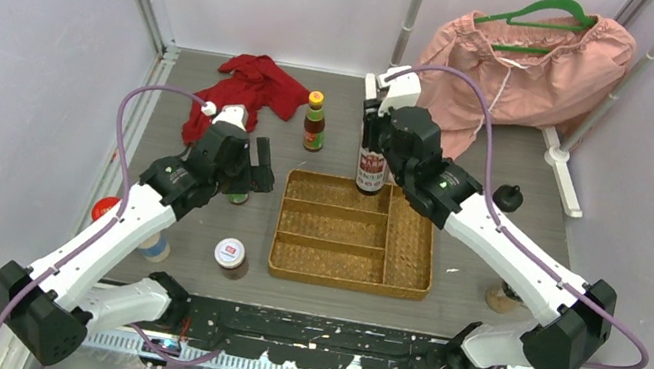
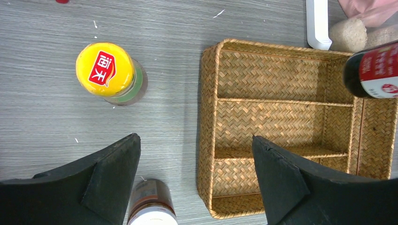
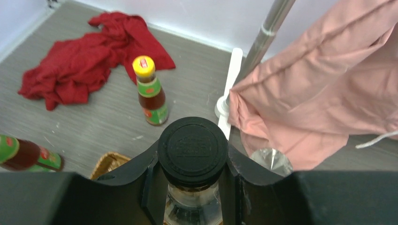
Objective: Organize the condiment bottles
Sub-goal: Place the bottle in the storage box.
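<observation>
My right gripper (image 1: 372,137) is shut on the neck of the tall black-capped clear bottle (image 1: 372,167), upright at the far rim of the wicker tray (image 1: 411,260). In the right wrist view the fingers (image 3: 239,173) clamp just under its black cap (image 3: 192,146). My left gripper (image 1: 250,166) is open and empty, left of the tray above a yellow-capped green-labelled sauce (image 1: 239,197). In the left wrist view the gripper (image 2: 196,159) hovers with that yellow cap (image 2: 105,69) ahead and a white-lidded jar (image 2: 150,206) by the left finger. A second yellow-capped sauce (image 1: 315,121) stands farther back.
A red cloth (image 1: 248,89) lies at the back left. A pink garment (image 1: 525,72) hangs at the back right by a rack foot (image 1: 557,154). A red-lidded shaker (image 1: 106,207), a white-lidded jar (image 1: 230,254) and a black-lidded shaker (image 1: 508,196) stand around the tray.
</observation>
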You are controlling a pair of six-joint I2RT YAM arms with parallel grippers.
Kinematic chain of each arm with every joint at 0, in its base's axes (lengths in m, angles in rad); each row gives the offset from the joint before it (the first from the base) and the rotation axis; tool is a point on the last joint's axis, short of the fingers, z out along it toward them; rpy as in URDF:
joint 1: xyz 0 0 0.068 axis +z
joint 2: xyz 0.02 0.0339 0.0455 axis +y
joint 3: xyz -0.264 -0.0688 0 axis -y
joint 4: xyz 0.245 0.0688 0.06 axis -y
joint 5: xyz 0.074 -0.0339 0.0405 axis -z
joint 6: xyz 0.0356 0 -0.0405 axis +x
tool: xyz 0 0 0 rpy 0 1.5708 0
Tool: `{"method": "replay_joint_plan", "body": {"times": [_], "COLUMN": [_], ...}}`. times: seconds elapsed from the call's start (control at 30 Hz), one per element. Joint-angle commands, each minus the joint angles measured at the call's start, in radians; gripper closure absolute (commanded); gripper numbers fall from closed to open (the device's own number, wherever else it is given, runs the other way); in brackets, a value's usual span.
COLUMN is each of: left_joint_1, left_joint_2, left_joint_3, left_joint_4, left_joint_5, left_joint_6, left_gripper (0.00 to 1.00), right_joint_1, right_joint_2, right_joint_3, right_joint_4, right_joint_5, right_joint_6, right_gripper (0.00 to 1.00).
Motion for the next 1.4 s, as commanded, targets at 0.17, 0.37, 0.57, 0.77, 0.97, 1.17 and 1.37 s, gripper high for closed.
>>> {"method": "replay_joint_plan", "body": {"times": [0.17,0.37,0.57,0.77,0.97,1.17,1.37], "left_joint_1": [-0.001,-0.003,-0.009,-0.017,-0.028,-0.035,-0.04], "left_joint_2": [-0.019,-0.016,-0.007,0.002,0.013,0.022,0.031], "left_joint_3": [-0.016,-0.017,-0.013,-0.011,-0.009,-0.011,-0.014], "left_joint_4": [0.001,0.0,-0.006,-0.007,-0.005,0.0,0.007], "left_joint_5": [-0.012,-0.019,-0.03,-0.039,-0.047,-0.052,-0.053], "left_joint_6": [-0.011,-0.016,-0.017,-0.02,-0.022,-0.023,-0.025], "left_gripper": [0.11,0.12,0.12,0.13,0.13,0.13,0.13], "right_joint_1": [0.004,0.003,0.002,-0.007,-0.018,-0.032,-0.04], "right_joint_2": [-0.1,-0.098,-0.086,-0.104,-0.105,-0.102,-0.097], "right_joint_3": [-0.109,-0.175,-0.22,-0.292,-0.327,-0.351,-0.391], "right_joint_4": [0.203,0.266,0.323,0.379,0.409,0.429,0.457], "right_joint_5": [0.047,0.048,0.041,0.05,0.043,0.034,0.035], "right_joint_6": [0.017,0.019,0.032,0.053,0.071,0.088,0.107], "right_gripper": [0.85,0.85,0.85,0.86,0.86,0.86,0.86]}}
